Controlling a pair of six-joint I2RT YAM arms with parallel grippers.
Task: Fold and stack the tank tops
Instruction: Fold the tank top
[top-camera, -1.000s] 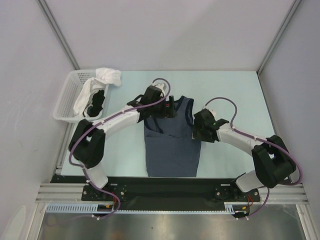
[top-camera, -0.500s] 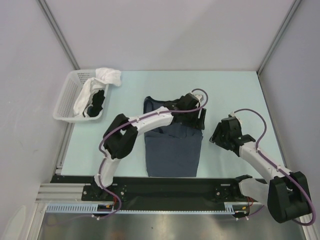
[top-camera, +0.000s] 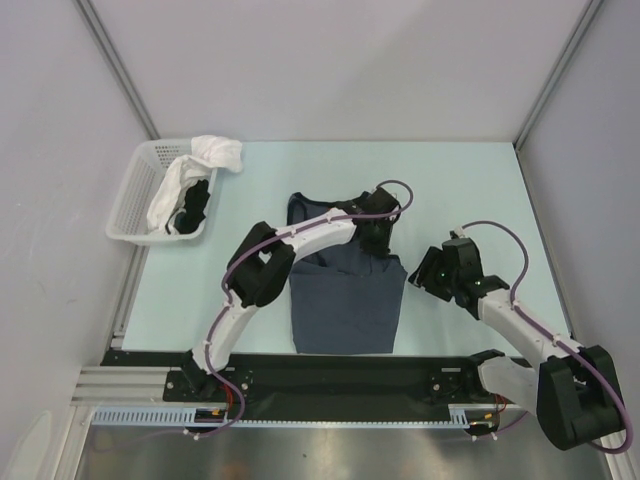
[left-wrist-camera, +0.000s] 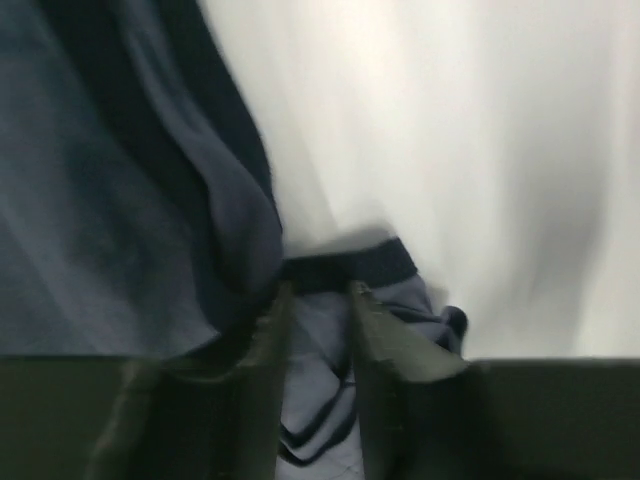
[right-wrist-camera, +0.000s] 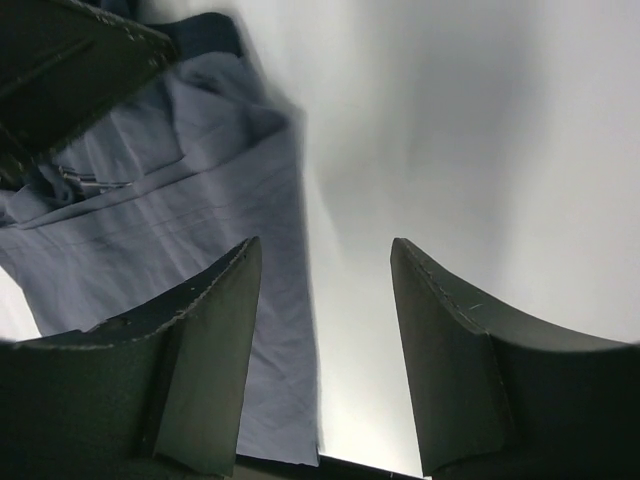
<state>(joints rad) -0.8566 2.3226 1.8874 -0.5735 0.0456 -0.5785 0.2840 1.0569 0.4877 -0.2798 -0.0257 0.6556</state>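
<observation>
The slate-blue tank top (top-camera: 345, 300) lies flat in the middle of the table, neck end away from the arms. My left gripper (top-camera: 388, 243) reaches across to its far right shoulder. In the left wrist view the gripper (left-wrist-camera: 317, 290) is shut on a bunched fold of the top's (left-wrist-camera: 100, 230) dark-edged strap. My right gripper (top-camera: 422, 272) hovers open just off the top's right edge. Its left finger (right-wrist-camera: 205, 340) is over the cloth (right-wrist-camera: 200, 200), with bare table between the jaws. A black cloth (top-camera: 197, 205) lies in the basket.
A white lattice basket (top-camera: 130, 195) stands at the far left with a white cloth (top-camera: 215, 152) draped over its rim. Grey walls close in the table on three sides. The black base rail (top-camera: 340, 375) runs along the near edge.
My left arm swept from the middle of the top's neck end over to its right shoulder, and its jaws closed on the cloth. My right arm drew back to the right, then edged in again.
</observation>
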